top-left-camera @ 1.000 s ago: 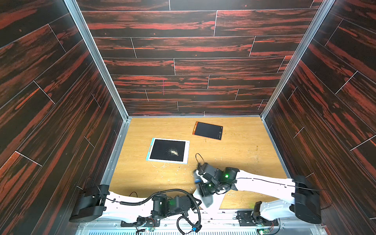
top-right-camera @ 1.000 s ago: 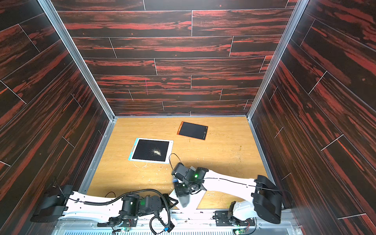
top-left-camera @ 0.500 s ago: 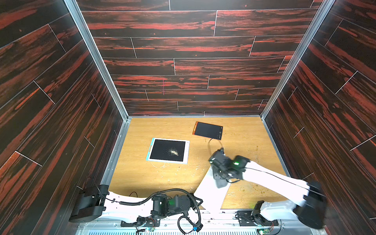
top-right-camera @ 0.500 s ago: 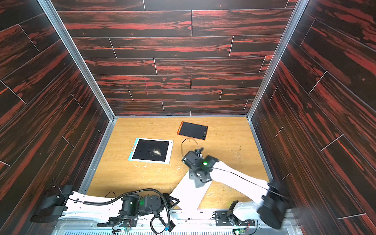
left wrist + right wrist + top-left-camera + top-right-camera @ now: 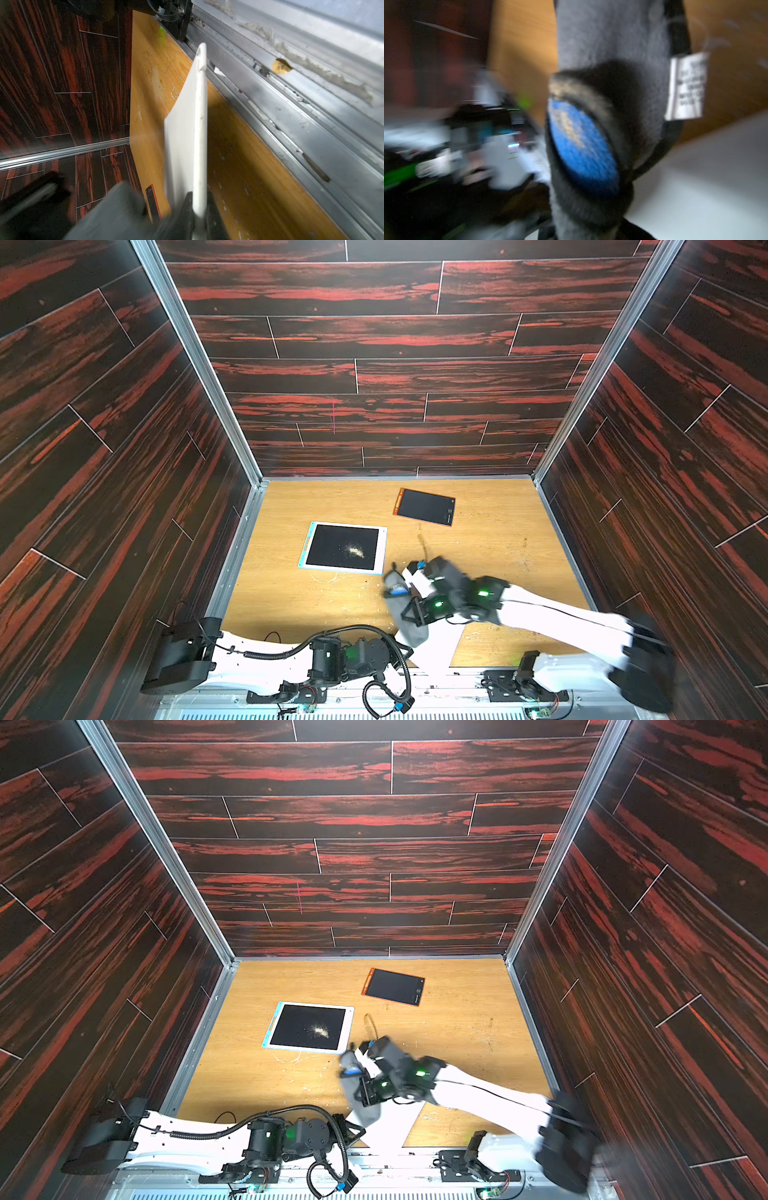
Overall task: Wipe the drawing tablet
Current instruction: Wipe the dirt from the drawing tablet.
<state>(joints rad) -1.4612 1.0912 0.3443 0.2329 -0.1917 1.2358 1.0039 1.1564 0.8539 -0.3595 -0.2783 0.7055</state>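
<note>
The drawing tablet lies flat on the wooden floor, a black screen in a white frame with pale crumbs at its middle. My right gripper is shut on a grey cloth with a blue patch and a white label. The cloth hangs off the floor just right of the tablet's near right corner, apart from it. My left gripper is shut on the edge of a flat white board by the front edge.
A second, orange-edged black tablet lies farther back, right of centre. Dark red wood-pattern walls close the left, back and right. A metal rail runs along the front edge. Pale scraps dot the floor in front of the white-framed tablet.
My right arm swung up and back to the right with the cloth, then came back left and forward, still blurred. The left arm and the white board have not moved.
</note>
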